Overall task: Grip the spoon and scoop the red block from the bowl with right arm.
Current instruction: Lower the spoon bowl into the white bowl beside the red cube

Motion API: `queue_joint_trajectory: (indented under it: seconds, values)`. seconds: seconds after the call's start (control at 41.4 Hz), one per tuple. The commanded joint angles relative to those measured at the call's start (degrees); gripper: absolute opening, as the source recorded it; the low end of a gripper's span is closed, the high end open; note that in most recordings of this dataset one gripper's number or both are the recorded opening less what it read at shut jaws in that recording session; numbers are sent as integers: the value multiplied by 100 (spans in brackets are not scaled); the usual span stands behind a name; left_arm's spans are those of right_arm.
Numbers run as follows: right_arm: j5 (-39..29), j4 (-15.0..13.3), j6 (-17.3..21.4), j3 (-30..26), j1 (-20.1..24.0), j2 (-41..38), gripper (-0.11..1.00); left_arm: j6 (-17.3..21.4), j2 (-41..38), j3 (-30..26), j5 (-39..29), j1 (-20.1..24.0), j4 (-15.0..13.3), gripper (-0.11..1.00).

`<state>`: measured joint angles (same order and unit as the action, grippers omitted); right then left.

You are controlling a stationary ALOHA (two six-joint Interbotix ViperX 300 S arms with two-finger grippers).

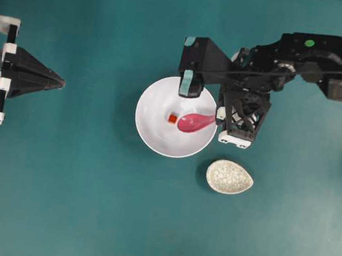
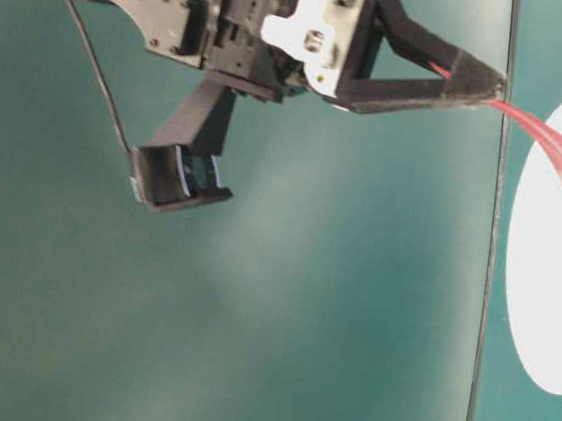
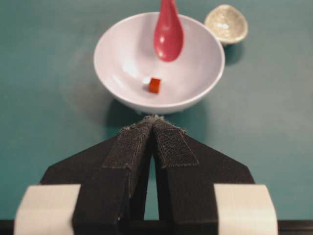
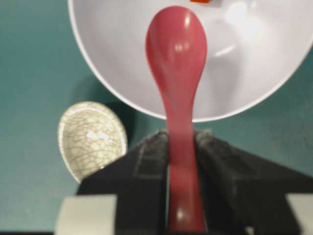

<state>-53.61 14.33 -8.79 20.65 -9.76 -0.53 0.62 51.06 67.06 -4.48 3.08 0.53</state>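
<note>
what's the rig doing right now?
The right gripper is clamped on the handle of the pink spoon, with the spoon's scoop end over the inside of the white bowl, close to the small red block. The block sits on the bowl's floor, not yet scooped. The left gripper is parked shut at the table's left, holding nothing. A speckled spoon rest sits empty beside the bowl.

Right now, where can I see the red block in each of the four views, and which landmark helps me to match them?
Overhead: red block in the bowl, left of the spoon.
Table-level: not in it.
Left wrist: centre, on the bowl's floor, below the spoon's tip.
Right wrist: cut off at the top edge.
Shared landmark: the white bowl.
</note>
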Motion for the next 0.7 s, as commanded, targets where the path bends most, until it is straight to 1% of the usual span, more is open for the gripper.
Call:
queue_joint_trajectory:
  seconds: [0.0, 0.072, 0.169, 0.676]
  values:
    - [0, -97, 18, -193, 9, 26, 23, 9, -26, -62, 26, 9, 18, 0]
    - [-9, -185, 9, -202, 9, -35, 23, 9, -26, -62, 26, 9, 18, 0]
    - [-9, -229, 9, -202, 18, -97, 23, 9, -26, -62, 26, 9, 9, 0]
    - [44, -237, 9, -255, 44, -299, 23, 18, -26, -62, 26, 9, 18, 0]
